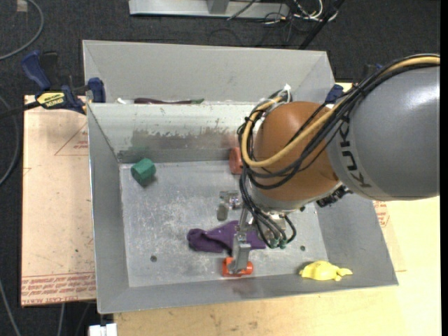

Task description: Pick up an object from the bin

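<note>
Since the gripper stands low by the bin's near wall, tip at a small orange piece beside a limp purple rag, that piece is the likely target. Spread or pressed: cannot tell. Green block far left; yellow lump near right.

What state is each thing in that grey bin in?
Green cube-like block: sitting alone, far left.
Purple floppy rubbery piece: lying limp, partly under the tool.
Small orange-red piece: on the bin floor at the tool's tip.
Yellow lumpy toy: lying alone, front right corner.
Tool: lowered to the floor.
</note>
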### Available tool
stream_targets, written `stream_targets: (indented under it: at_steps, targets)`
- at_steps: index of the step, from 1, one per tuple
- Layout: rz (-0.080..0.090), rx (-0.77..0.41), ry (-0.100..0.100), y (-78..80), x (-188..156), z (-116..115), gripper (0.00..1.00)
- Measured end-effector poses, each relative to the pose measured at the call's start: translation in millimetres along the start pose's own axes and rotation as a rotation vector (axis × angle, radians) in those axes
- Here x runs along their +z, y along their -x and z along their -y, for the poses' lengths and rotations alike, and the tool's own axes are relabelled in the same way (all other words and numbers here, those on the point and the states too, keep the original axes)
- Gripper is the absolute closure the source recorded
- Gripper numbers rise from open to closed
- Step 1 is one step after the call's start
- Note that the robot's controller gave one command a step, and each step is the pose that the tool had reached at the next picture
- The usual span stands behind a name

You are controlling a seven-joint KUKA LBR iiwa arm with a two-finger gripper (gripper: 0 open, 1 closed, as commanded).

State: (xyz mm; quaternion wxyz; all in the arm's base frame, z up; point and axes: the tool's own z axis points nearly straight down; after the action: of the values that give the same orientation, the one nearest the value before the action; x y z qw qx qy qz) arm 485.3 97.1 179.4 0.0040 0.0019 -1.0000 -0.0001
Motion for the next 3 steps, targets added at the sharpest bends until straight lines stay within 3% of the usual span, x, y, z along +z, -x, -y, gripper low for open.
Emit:
stream_targets:
  at_steps: [1, 2, 3]
  targets:
    - [0.007, 0.003, 0.001, 1.6, -4.3, 0.5, 0.00]
    - [0.012, -0.069, 0.002, 17.6, 28.0, 8.0, 0.00]
    - [0.008, 0.046, 0.002, 56.9, 108.9, 18.8, 1.00]
